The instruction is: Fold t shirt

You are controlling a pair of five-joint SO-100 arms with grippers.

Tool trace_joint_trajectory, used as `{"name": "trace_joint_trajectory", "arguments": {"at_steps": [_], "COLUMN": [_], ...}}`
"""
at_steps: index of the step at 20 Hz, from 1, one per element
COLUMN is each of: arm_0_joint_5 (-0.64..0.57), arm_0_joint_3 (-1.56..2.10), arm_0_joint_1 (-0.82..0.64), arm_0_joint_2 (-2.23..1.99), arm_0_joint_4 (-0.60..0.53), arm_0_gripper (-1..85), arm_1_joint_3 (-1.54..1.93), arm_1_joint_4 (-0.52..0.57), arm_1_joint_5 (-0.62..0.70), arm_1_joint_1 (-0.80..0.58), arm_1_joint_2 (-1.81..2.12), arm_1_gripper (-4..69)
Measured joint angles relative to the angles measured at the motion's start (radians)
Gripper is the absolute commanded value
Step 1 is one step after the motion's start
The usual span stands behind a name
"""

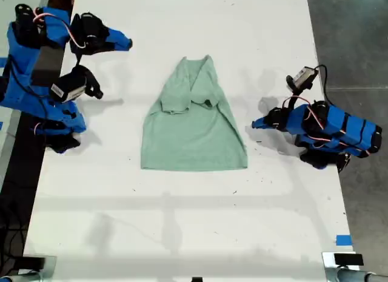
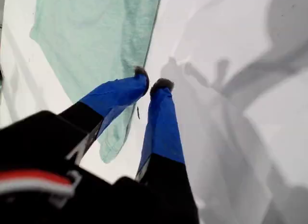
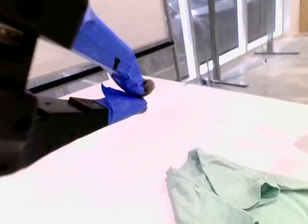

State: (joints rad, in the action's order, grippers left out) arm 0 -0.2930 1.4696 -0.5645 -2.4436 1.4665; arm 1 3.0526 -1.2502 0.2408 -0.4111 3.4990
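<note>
If I grab only the top layer, the t shirt (image 1: pixel 193 121) could bunch up and the fold would come out crooked, because the cloth is thin and soft (its sleeves already look tucked in). It lies flat in the middle of the white table (image 1: pixel 182 233). My first gripper (image 2: pixel 154 84) hangs just beside the shirt's edge on the exterior view's right, tips slightly apart, holding nothing. My second gripper (image 3: pixel 139 96), far off on the exterior view's left, is nearly closed and empty.

Premises: a robotics lab or test room. Evidence: a bare white desk (image 1: pixel 182 233) with two blue arms mounted at its edges, blue tape marker (image 1: pixel 343 240), grey concrete floor (image 1: pixel 351 39), glazed partition (image 3: pixel 216 31) behind.
</note>
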Motion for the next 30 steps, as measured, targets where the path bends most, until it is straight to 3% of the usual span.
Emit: {"name": "trace_joint_trajectory", "arguments": {"at_steps": [6, 10, 30], "arm_0_joint_5": [0.083, 0.077, 0.109], "arm_0_joint_3": [1.149, 1.628, 1.689], "arm_0_joint_1": [0.060, 0.032, 0.000], "arm_0_joint_2": [-0.999, -1.137, -1.154], "arm_0_joint_4": [-0.382, -0.417, -0.385], "arm_0_gripper": [-0.2, -0.2, -0.2], "arm_1_joint_3": [0.000, 0.000, 0.000], "arm_1_joint_4": [0.000, 0.000, 0.003], "arm_1_joint_5": [0.000, 0.000, -0.002], "arm_1_joint_1": [0.000, 0.002, 0.003], "arm_1_joint_2": [0.000, 0.000, 0.000], "arm_1_gripper": [4.5, 4.5, 4.4]}}
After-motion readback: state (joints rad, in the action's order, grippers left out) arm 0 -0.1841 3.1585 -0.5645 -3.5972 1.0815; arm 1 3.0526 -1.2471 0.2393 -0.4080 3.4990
